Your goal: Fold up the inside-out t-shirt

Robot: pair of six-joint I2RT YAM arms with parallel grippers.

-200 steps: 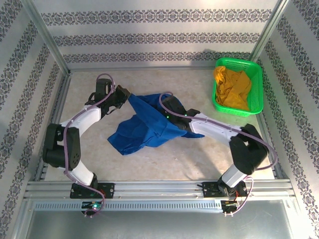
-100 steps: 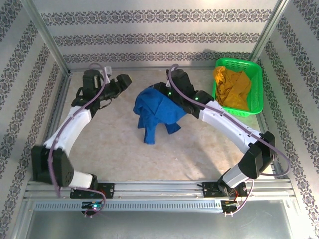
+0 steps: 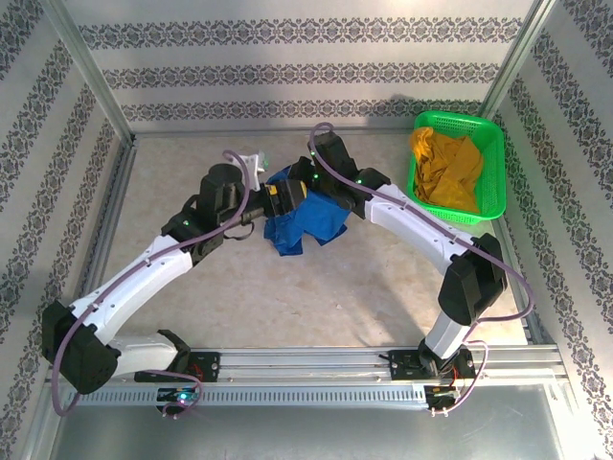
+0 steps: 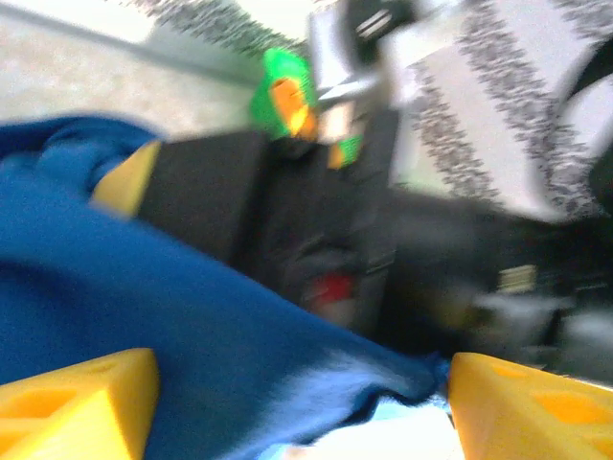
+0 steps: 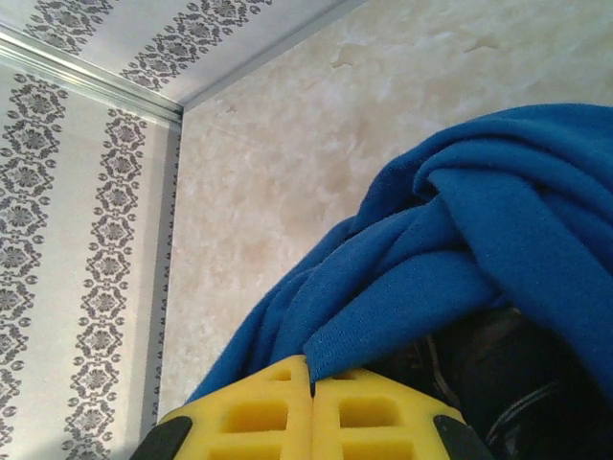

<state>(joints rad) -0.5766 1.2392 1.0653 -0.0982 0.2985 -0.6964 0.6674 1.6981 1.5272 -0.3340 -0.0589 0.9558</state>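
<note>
The inside-out t-shirt point(image 3: 313, 222) is a royal-blue bunch at the back middle of the table, hanging from my right gripper point(image 3: 306, 187). In the right wrist view the right gripper point(image 5: 311, 398) is shut, its yellow fingers pinching a thick fold of the t-shirt point(image 5: 450, 259). My left gripper point(image 3: 283, 197) has reached in against the bunch from the left. The blurred left wrist view shows the left gripper point(image 4: 299, 407) open, yellow fingertips point(image 4: 81, 402) far apart, with the t-shirt point(image 4: 144, 307) draped across the gap between them.
A green basket point(image 3: 494, 144) stands at the back right with a mustard-yellow garment point(image 3: 446, 169) inside. Patterned walls and metal rails enclose the table. The right arm's black wrist point(image 4: 316, 240) sits close in front of the left gripper.
The left gripper let go of the shirt, opened and rose, then swung in to the bunch again. The right gripper carried the shirt towards the back, so it went from stretched to bunched.
</note>
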